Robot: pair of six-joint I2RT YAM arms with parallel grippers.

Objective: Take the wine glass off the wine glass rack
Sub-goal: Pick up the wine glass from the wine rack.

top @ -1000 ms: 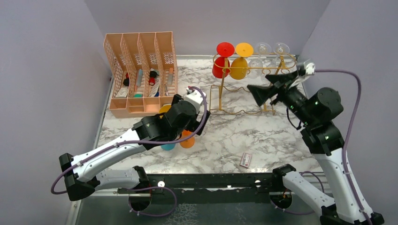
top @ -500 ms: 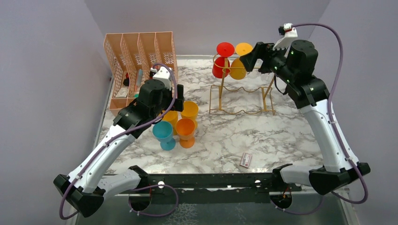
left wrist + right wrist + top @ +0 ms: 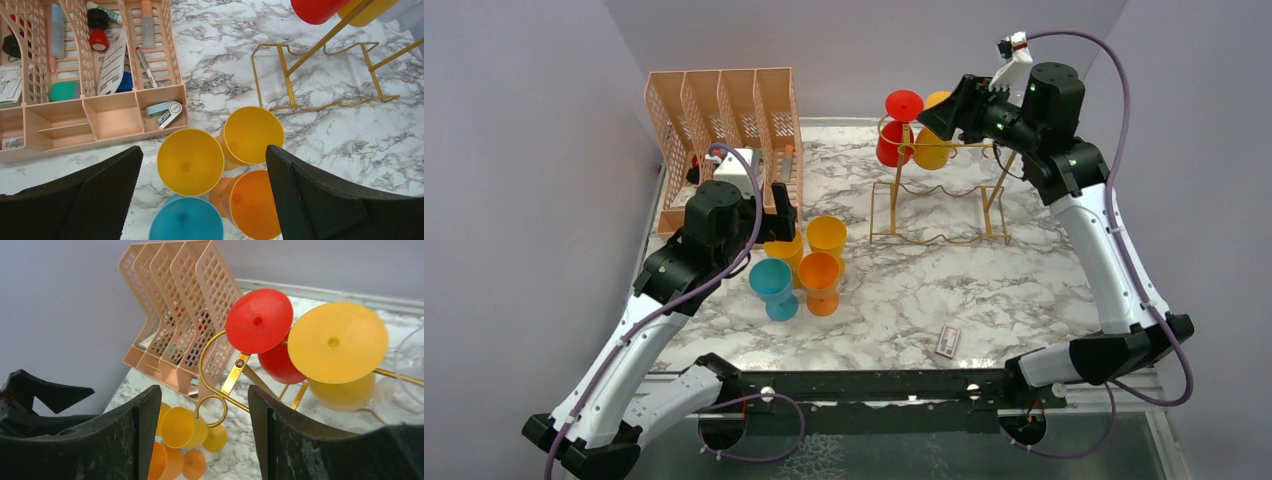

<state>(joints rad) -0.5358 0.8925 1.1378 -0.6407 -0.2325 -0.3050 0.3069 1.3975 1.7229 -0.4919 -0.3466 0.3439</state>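
The gold wire wine glass rack (image 3: 939, 240) stands at the back of the table. A red wine glass (image 3: 896, 140) and a yellow wine glass (image 3: 932, 150) hang upside down from its top rail. My right gripper (image 3: 939, 115) is open and empty, level with the top rail, partly covering the yellow glass. In the right wrist view the red foot (image 3: 258, 320) and yellow foot (image 3: 337, 342) lie ahead of its gripper (image 3: 200, 435), and a curled rack hook (image 3: 212, 410) sits between the fingers. My left gripper (image 3: 776, 215) is open and empty.
Several plastic glasses stand below my left gripper (image 3: 202, 200): two yellow (image 3: 190, 161), one orange (image 3: 252, 205), one blue (image 3: 186, 225). A peach lattice file organiser (image 3: 724, 160) stands back left. A clear glass (image 3: 410, 360) hangs at the rack's right. A small card (image 3: 947, 342) lies near the front.
My right gripper has moved towards the back to the rack's top rail, at the yellow glass. My left arm has drawn back left and up, uncovering the standing glasses.
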